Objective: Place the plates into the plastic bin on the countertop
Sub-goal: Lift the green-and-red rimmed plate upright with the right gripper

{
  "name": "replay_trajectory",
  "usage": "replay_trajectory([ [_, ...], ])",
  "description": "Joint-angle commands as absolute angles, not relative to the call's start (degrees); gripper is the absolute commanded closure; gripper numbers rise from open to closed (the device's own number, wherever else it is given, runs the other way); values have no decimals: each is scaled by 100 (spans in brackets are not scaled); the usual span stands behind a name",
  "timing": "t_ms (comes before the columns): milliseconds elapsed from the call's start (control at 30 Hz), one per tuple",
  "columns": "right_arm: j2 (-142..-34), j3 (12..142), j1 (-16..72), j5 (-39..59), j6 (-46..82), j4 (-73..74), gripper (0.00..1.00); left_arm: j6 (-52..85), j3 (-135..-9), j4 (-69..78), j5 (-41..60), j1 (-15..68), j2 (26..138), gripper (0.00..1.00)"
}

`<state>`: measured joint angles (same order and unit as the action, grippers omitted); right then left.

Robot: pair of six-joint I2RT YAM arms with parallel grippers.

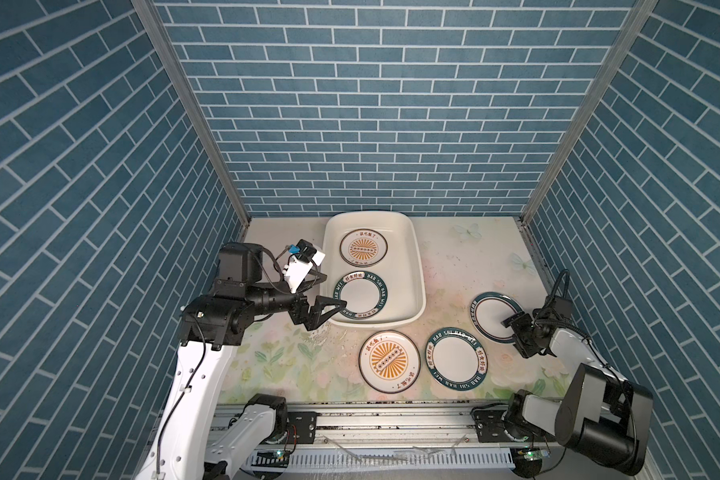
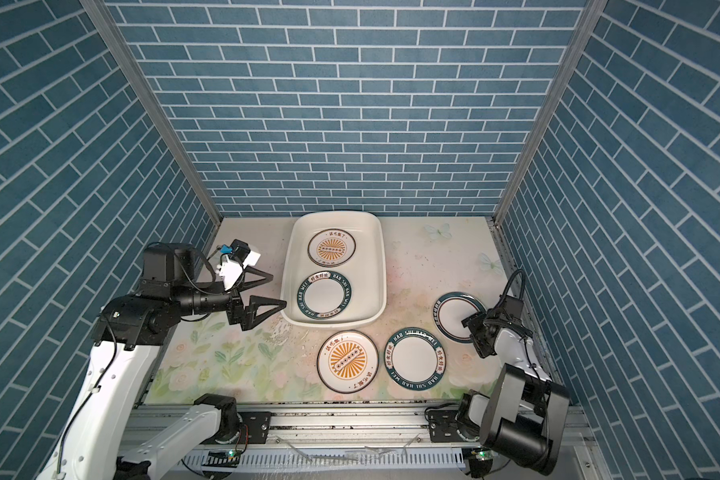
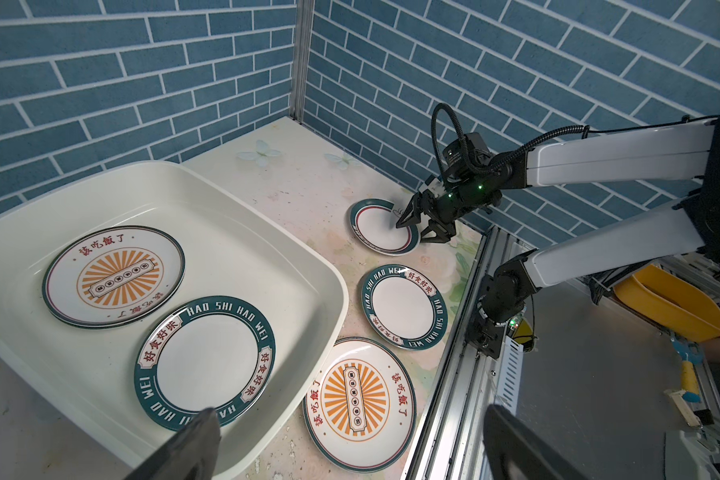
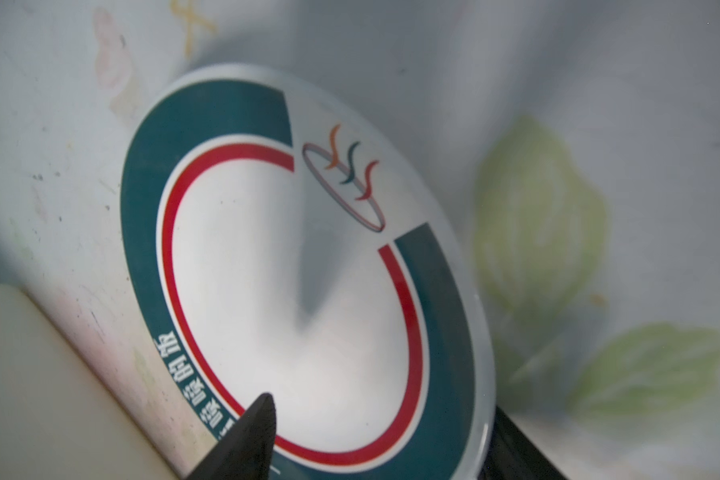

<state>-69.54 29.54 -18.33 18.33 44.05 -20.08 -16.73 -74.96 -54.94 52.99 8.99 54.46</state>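
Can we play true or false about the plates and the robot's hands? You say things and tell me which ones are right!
1. A sunburst plate and a teal-rimmed plate lie in the plastic bin. True.
2. No plates are on the countertop. False: three lie there, an orange sunburst one, a lettered one and the emblem plate.
3. The left hand holds a plate. False: it is open and empty, by the bin's near corner.
4. The right hand has its fingers on either side of the emblem plate's rim. True.
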Motion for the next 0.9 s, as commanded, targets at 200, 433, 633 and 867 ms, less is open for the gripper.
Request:
replay_trajectory([
  [200,-7395,3172,-1452,2127,4434,-1311,33,-1613,-7424,-5423,5327,941,5426,1],
  [433,-7625,3115,-1428,1976,4779,-783,37,-1590,-7430,-5429,5308,944,5462,1],
  [633,-7586,2957,-1429,1829,4831,-770,40,-1617,-7396,-5447,5262,942,5414,0],
  [867,-7366,2415,-1424,2072,5186,-208,51,-1613,-7383,-5418,5288,957,5453,0],
])
